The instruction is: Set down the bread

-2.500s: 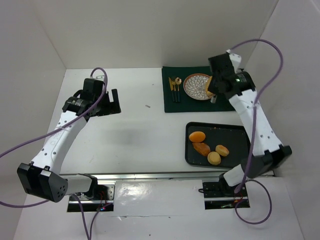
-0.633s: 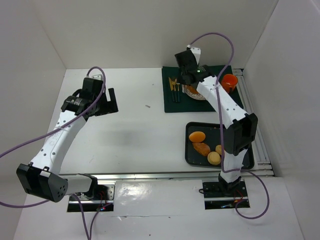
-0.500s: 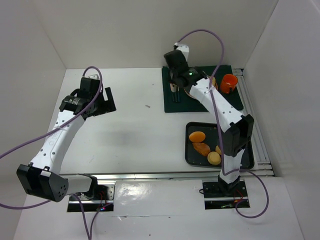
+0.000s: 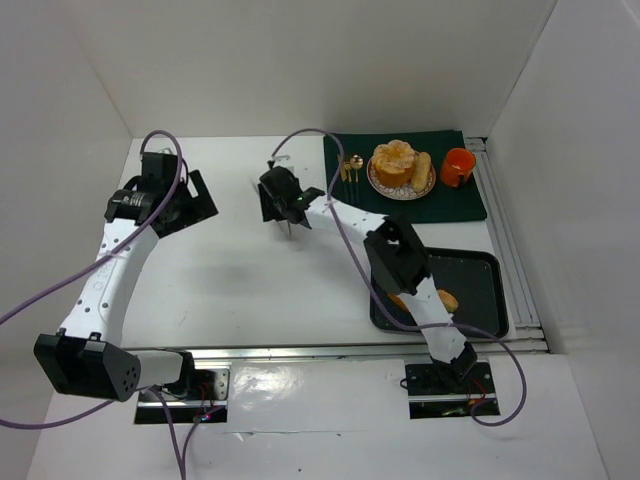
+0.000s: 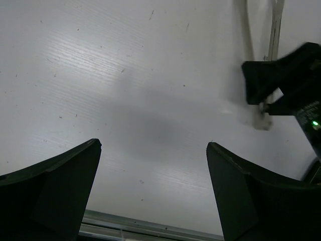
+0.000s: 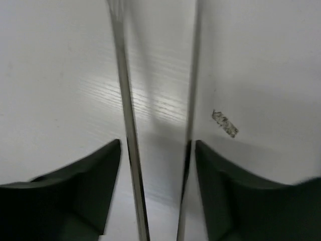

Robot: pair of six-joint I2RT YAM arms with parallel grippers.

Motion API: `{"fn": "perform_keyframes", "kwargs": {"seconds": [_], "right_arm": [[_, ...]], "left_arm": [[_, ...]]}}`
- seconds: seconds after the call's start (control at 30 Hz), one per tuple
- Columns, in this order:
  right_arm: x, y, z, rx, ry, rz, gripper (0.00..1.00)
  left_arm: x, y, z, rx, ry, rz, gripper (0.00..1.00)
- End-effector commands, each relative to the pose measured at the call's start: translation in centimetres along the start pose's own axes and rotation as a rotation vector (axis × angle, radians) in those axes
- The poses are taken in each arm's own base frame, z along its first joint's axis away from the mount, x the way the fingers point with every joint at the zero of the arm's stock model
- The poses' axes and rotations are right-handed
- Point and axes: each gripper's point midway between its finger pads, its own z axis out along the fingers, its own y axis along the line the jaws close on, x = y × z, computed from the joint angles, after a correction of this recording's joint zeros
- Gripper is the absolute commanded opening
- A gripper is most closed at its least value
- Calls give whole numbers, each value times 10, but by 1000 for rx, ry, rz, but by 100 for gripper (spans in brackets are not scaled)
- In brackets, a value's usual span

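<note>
The bread (image 4: 399, 160) sits on the plate (image 4: 378, 178), far right of my right hand (image 4: 284, 203) (fingers spread, tweezers still between them); my left hand (image 4: 190, 203), open and bare, lies farther.

1. Our right gripper (image 4: 288, 226) has swung away from the plate (image 4: 378, 180) to mid-table, its jaws now apart with the tweezers still between them.
2. We now see bread (image 4: 396, 160) resting on that plate, uncovered.
3. Our right arm's elbow has folded over the black tray (image 4: 482, 282), hiding part of the rolls there.
4. Our left gripper (image 4: 197, 202) has shifted slightly leftward.
</note>
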Motion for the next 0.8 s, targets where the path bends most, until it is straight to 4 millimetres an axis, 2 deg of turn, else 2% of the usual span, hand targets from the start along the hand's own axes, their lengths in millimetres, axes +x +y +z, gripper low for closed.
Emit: {"fn": "perform_keyframes", "kwargs": {"seconds": [0.0,0.03,0.07,0.1,0.13,0.17,0.2,0.23,0.27,0.3,0.33,0.37,0.4,0.5,0.53,0.57,0.6,0.63,0.67,0.73,0.77], "right_arm": [[-69,52,-6,-143,-171,60,74],[-65,52,3,-133,-150,53,91],[-65,51,-1,-120,-122,44,99],[-91,56,-16,-131,-168,49,99],[-99,49,-23,-122,-170,55,99],[-110,36,-33,-95,-179,65,99],[-122,23,-52,-76,-191,84,99],[-128,11,-62,-57,-199,93,99],[-132,-12,-69,-14,-198,122,99],[-109,-37,-67,62,-148,133,99],[-125,-49,-95,73,-187,151,99],[-121,-68,-103,115,-177,156,99],[-107,-91,-119,182,-164,162,99],[-82,-124,-139,254,-130,170,99],[-57,-139,-140,293,-88,178,99],[-58,-141,-157,285,-106,195,99],[-51,-150,-162,298,-98,206,99],[-26,-162,-162,328,-56,213,99],[-28,-165,-175,330,-77,228,99],[-10,-186,-180,379,-50,260,99],[-11,-186,-187,375,-61,264,99]], "left_arm": [[-11,-3,-12,32,-41,-43,100],[-11,-2,-12,32,-41,-34,100],[-12,-2,-14,36,-49,-35,100],[-12,-2,-14,36,-49,-35,100],[-15,1,-17,34,-59,-44,100],[-18,0,-19,38,-67,-37,100],[-18,0,-19,38,-67,-36,100],[-20,-1,-21,42,-75,-38,100],[-20,-3,-24,54,-79,-39,100],[-19,-5,-24,67,-73,-38,100],[-19,-5,-24,67,-72,-38,100],[-21,-8,-24,86,-76,-39,100],[-17,-10,-23,95,-61,-37,100],[-12,-16,-22,133,-41,-26,100],[-11,-17,-20,142,-36,-25,100],[-10,-19,-21,153,-30,-25,100],[-7,-22,-19,174,-20,-10,100],[-7,-23,-22,187,-25,2,100],[-9,-25,-22,192,-34,2,100],[-6,-25,-19,199,-26,12,100],[-3,-24,-17,195,-19,23,100]]}}
